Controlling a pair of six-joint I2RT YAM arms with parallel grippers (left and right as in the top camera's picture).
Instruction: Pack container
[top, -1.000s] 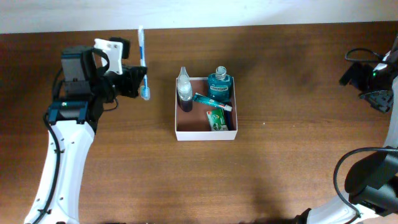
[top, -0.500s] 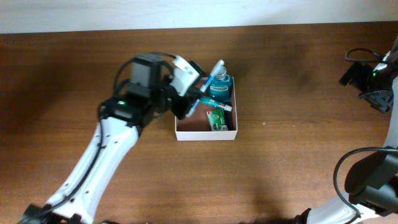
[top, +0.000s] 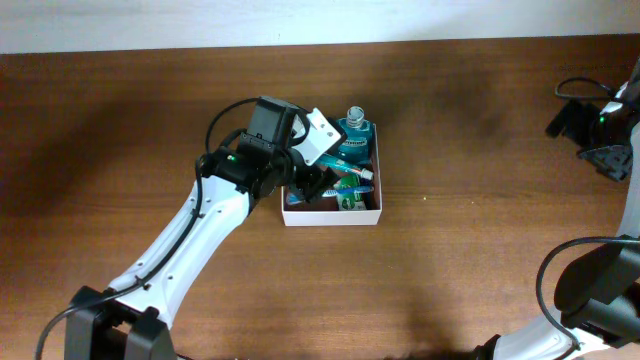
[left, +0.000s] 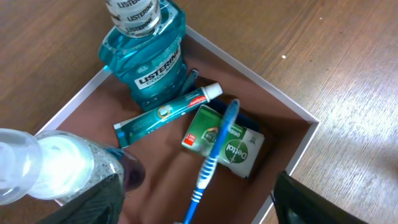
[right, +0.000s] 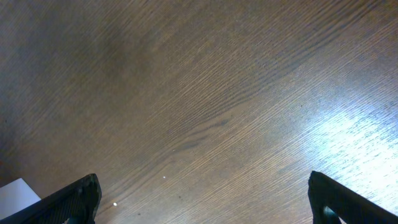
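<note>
**A:** Left side status?

**B:** Left gripper (top: 318, 185) hangs over the container (top: 330, 219), above its left half. Jaws are spread wide with nothing pinched. In the wrist view one finger sits off each side of the container's floor.

**A:** Toothbrush?

**B:** Blue toothbrush (left: 214, 152) is inside the container, slanted, with its handle across the green Dettol box (left: 227, 140). It lies between the fingers and neither one touches it. The head end runs out of frame.

**A:** Where's the container itself?

**B:** Flat on the wooden table (top: 450, 280), directly under the left gripper.

**A:** What else is in it?

**B:** A Listerine bottle (left: 146, 59) stands upright in the container's back right corner. A toothpaste tube (left: 165, 112) lies just in front of it, next to the Dettol box. A clear bottle (left: 56, 165) stands upright at the container's left wall, blurred in the wrist view and hidden under the arm from overhead.

**A:** Right arm?

**B:** Right gripper (top: 600, 135) is well apart from the container, far to its right. Its fingers are parted wide and hold nothing, with only bare wood beneath them.
</note>
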